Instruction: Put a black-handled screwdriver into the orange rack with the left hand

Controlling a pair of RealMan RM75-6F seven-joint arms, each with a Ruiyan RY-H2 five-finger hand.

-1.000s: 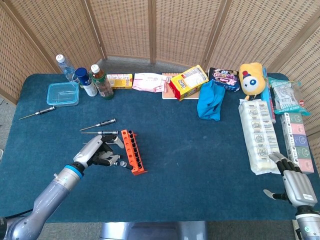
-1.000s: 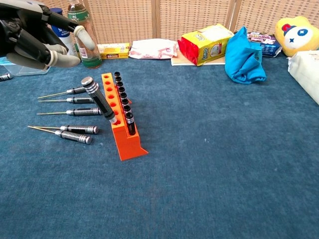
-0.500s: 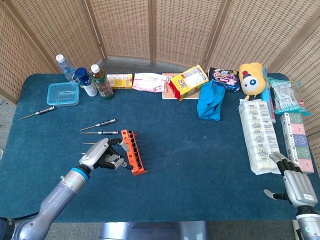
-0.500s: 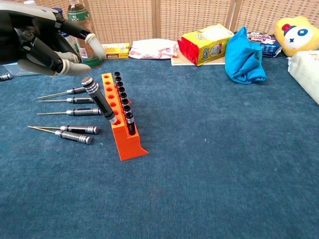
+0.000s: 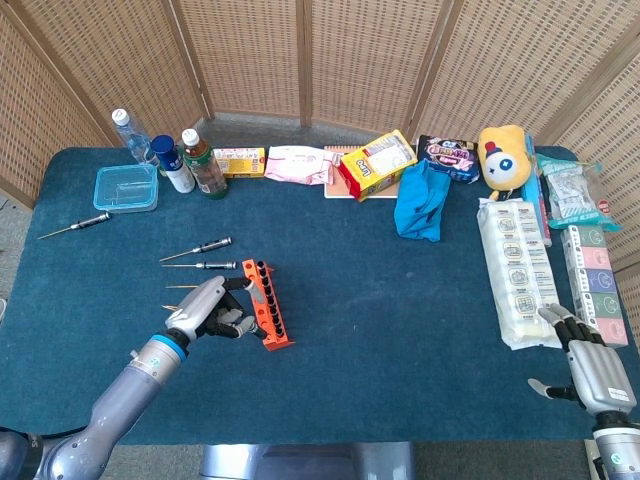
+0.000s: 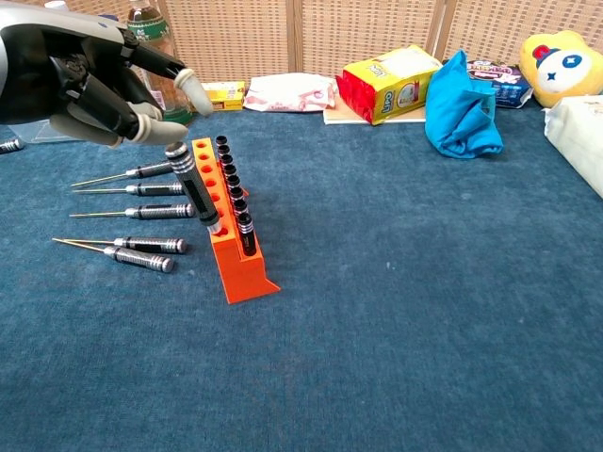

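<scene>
- The left hand's (image 6: 89, 71) grey-tipped fingers (image 6: 195, 87) are spreading loosely above the rack, one tip hovering just over the screwdriver's cap; whether it is touching is hard to tell.
- The black-handled, knurled screwdriver (image 6: 195, 188) is leaning tilted in a hole of the orange plastic rack (image 6: 240, 268), its tip hidden inside.
- A row of black handles (image 6: 234, 193) is filling the rack's right-hand holes.
- Several slim loose screwdrivers (image 6: 141, 211) are lying on the blue cloth counter (image 6: 405, 311) just left of the rack.
- The left hand is being cut off at the chest view's edge.
- The right hand (image 5: 590, 362) is resting near the counter's corner, fingers apart, holding nothing.
</scene>
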